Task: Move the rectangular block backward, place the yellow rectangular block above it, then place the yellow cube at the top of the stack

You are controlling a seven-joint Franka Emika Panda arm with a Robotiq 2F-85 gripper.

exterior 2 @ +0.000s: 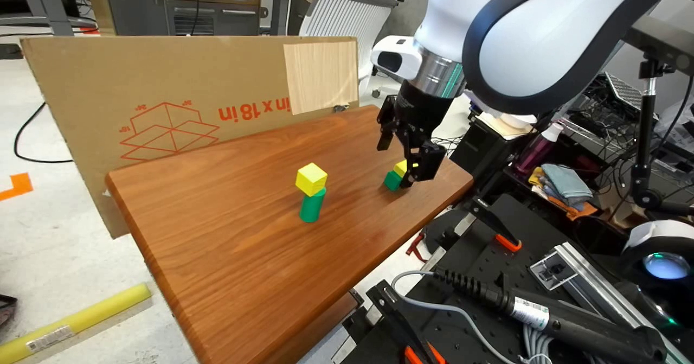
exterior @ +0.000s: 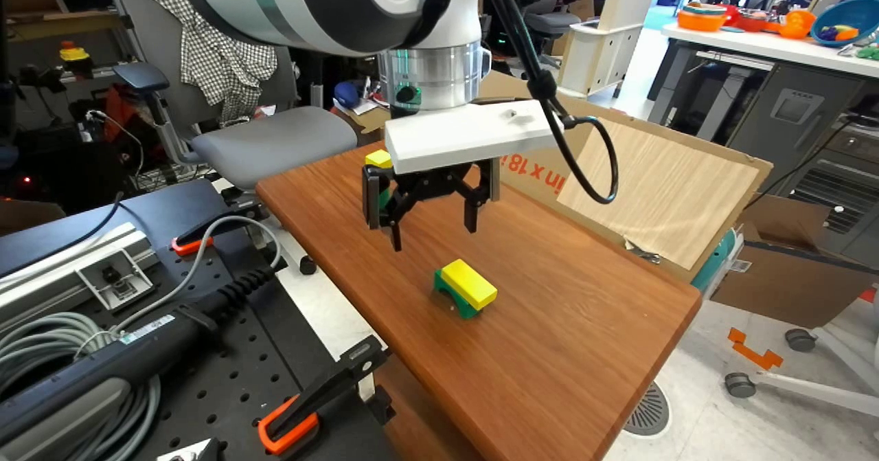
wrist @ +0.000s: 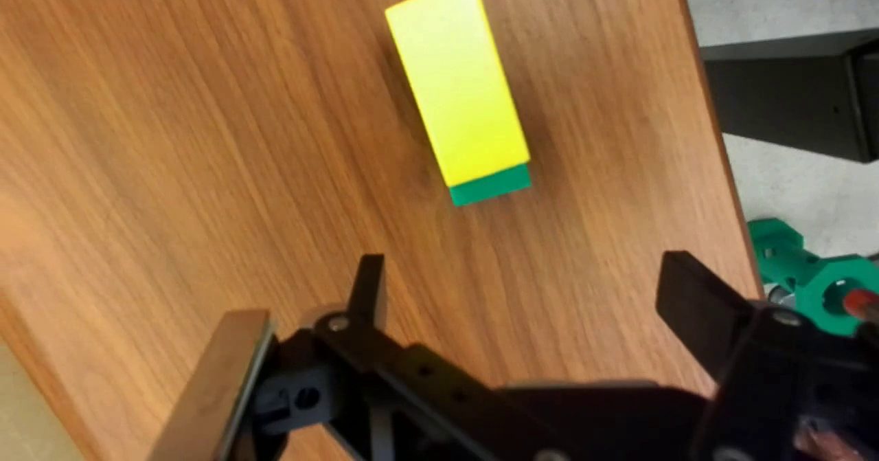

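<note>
Yellow oblong [wrist: 457, 82], one, atop one green block [wrist: 490, 185]

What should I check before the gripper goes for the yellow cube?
1. Gripper open, nothing between its fingers: ok.
2. Long yellow block on green block: ok.
3. Long yellow block's top bare: ok.
4. Cube resting on narrow green block: ok.
5. Gripper lined up with cube: not ok; wrist view shows no cube.
6. Long yellow block centred on green block: cannot tell; green shows past one end, perhaps from the angle.
</note>
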